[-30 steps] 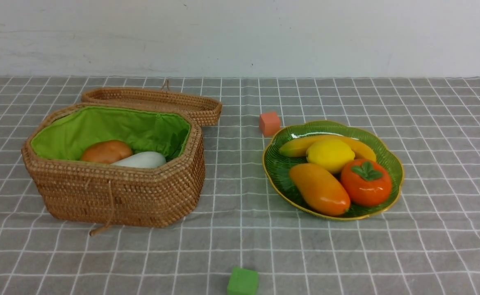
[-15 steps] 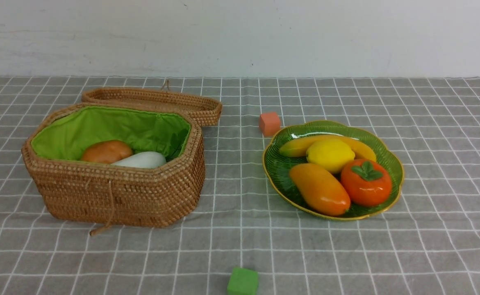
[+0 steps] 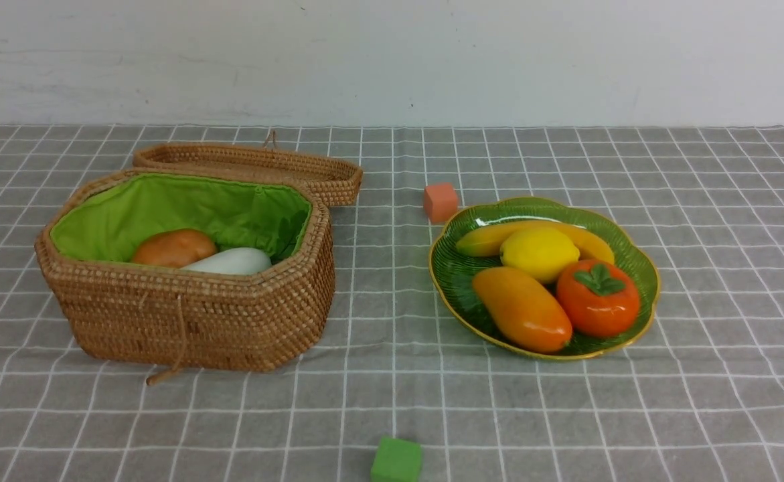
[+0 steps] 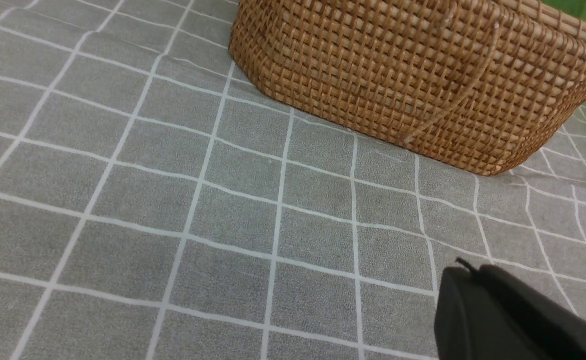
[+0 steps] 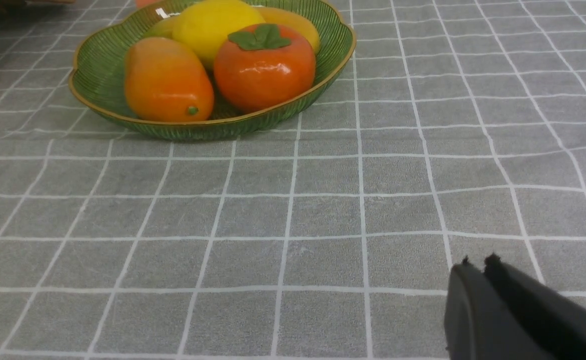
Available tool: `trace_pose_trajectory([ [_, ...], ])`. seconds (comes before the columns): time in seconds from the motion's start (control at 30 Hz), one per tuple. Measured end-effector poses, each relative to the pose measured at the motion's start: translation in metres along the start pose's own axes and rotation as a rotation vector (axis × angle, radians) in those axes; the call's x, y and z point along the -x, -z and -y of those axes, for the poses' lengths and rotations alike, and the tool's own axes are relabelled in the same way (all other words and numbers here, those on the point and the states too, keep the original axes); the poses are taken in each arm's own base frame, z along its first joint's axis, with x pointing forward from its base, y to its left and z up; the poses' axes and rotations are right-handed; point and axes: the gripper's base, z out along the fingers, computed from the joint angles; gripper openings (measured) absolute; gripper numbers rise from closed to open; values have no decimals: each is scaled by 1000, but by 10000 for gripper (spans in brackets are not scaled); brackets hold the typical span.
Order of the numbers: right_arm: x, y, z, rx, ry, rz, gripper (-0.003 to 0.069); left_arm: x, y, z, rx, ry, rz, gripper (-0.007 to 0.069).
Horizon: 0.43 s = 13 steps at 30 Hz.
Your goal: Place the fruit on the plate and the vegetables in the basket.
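Wicker, tan and tightly woven, makes up the basket [image 3: 191,314], which sits on the left half of the grey checked cloth [image 3: 699,402] with its lid [image 3: 251,167] thrown back and lying behind it. Inside, against the bright green lining [image 3: 184,207], a potato [image 3: 173,247] and a radish [image 3: 231,262] lie side by side, touching; whether an eggplant is in there too cannot be told, since the near wall hides the floor of the basket.

To the right, well apart from the basket, stands the green plate [image 3: 639,264] with its gold rim. On it lie all four fruits: a banana [image 3: 482,239] along the far side, a lemon [image 3: 539,253] in front of it, a mango [image 3: 522,309] at the near left and a persimmon [image 3: 597,298] at the near right, packed close together.

An orange cube [image 3: 440,201] rests on the cloth just beyond the plate's far left rim, and a green cube [image 3: 396,460] sits near the front edge of the view.

No brand, label or writing can be read on anything.

Neither arm shows in the front view. The left gripper [image 4: 465,272] appears only in its wrist view, dark jaws pressed together, holding nothing, above bare cloth near the basket's outer wall. The right gripper [image 5: 478,265] likewise has its jaws together with only a hairline between the tips, empty, over the cloth and apart from the plate.
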Motion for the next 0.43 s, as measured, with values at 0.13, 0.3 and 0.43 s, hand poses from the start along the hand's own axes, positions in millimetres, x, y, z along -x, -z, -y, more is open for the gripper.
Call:
trace_pose_trajectory([
  [0.13, 0, 0, 0, 0, 0, 0, 42, 0, 0, 0, 0, 0, 0, 0],
  [0.3, 0, 0, 0, 0, 0, 0, 45, 0, 0, 0, 0, 0, 0, 6],
  [0.43, 0, 0, 0, 0, 0, 0, 47, 0, 0, 0, 0, 1, 0, 7],
])
